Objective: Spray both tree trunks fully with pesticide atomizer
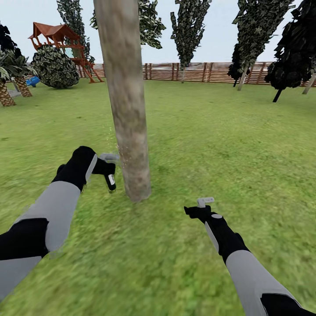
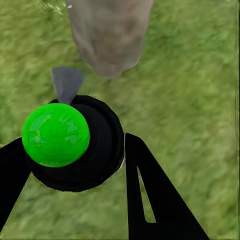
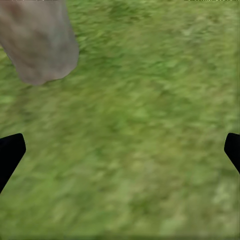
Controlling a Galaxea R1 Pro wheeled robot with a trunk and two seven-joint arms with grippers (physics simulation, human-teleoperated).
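Left claw (image 1: 106, 169) grips a black sprayer (image 1: 110, 179), its white patch unreadable, just beside the trunk (image 1: 127, 109); right claw (image 1: 204, 202) spread wide over open grass (image 1: 245, 145).

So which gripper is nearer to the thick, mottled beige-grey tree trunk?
Left. The left gripper, holding the black atomizer, is right beside the trunk; the open right gripper hangs farther off over the grass on the trunk's other side.

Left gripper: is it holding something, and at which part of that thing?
The left gripper holds the pesticide atomizer around its black body, beside the tree trunk. The right gripper is open, holding nothing.
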